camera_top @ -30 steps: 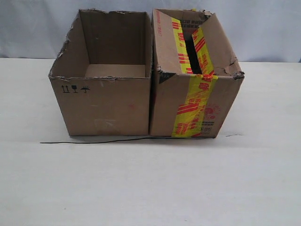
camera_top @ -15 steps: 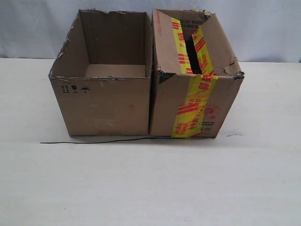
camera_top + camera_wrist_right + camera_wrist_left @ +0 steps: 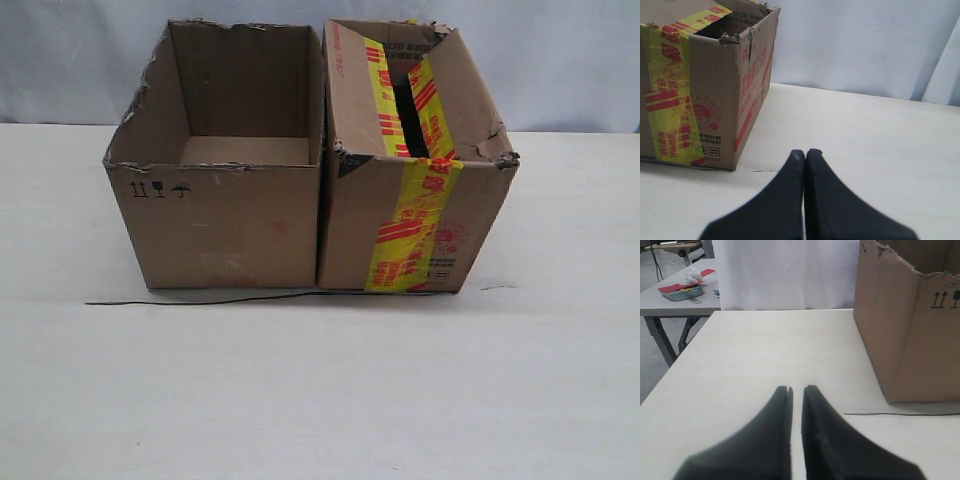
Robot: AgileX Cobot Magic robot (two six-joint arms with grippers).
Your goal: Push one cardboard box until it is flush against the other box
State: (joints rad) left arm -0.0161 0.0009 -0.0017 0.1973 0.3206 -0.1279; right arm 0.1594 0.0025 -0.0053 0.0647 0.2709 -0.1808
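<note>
Matt cardbd — plain box [image 3: 230,235], taped box [image 3: 345,235]; tape [image 3: 402,230] glossy.

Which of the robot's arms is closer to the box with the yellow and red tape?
The right. Its gripper sits by the outer side of the taped box, not touching. The left gripper is beyond the plain box, farther away.

Exterior frontal, wrists low, other box [image 3: 225,230] shared

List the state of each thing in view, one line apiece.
plain brown box: upright, top open, side against its neighbour.
taped box: upright, top flaps folded in, dark gap between them.
left end effector: shut, empty, clear of the boxes.
right end effector: shut, empty, clear of the boxes.
</note>
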